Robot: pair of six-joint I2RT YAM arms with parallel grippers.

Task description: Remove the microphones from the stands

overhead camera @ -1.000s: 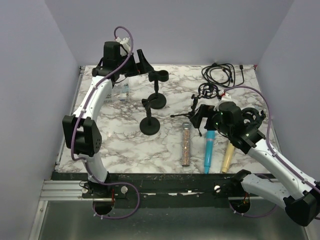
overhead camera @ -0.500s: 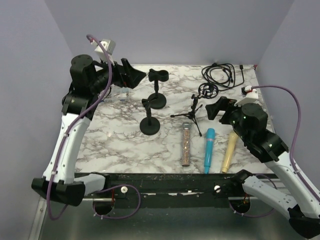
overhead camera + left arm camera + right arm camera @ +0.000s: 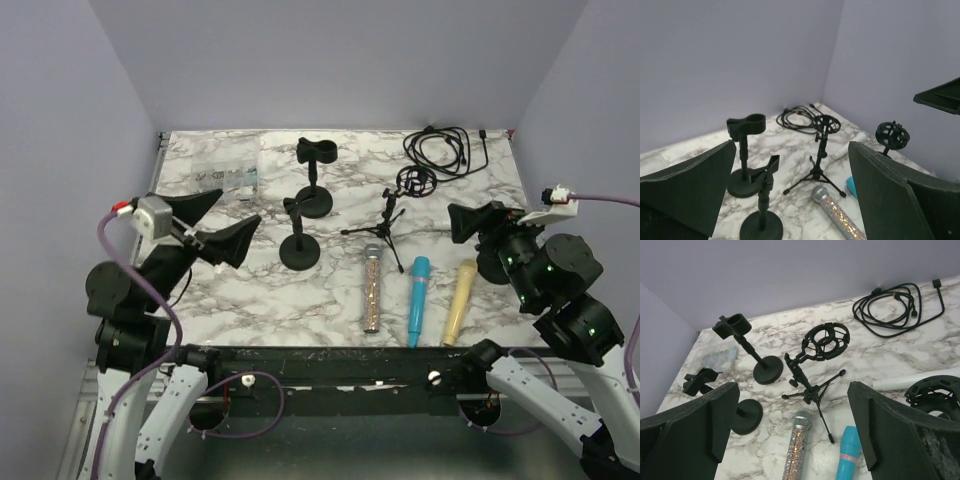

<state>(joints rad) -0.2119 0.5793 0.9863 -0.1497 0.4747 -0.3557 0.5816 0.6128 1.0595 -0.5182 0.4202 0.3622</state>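
1. A marble-patterned desk (image 3: 200, 290) is seen from above, with 12 o'clock at its far edge.
2. The left hand (image 3: 238, 210) hangs over the desk's 9 o'clock edge. Its two fingers (image 3: 690, 195) are spread wide, with nothing between them.
3. The right hand (image 3: 468, 222) hangs over the 3 o'clock edge. Its wrist camera shows it spread just as wide and gripping nothing.
4. Three microphones lie flat on the desk, side by side, at about 5 o'clock.
5. The silver glitter microphone (image 3: 372, 290) has its head toward 12 o'clock. At its 3 o'clock lies the blue microphone (image 3: 418, 298), then the yellow microphone (image 3: 459, 300).
6. A tripod stand (image 3: 388, 222) topped by a ring-shaped shock mount (image 3: 415, 182) stands at 12 o'clock of the silver glitter microphone, one leg ending near its head.
7. At the tripod's 9 o'clock, the near clip stand (image 3: 299, 252) and the far clip stand (image 3: 316, 204) stand upright on round bases.
8. A coiled black cable (image 3: 448, 148) lies at 1 o'clock.
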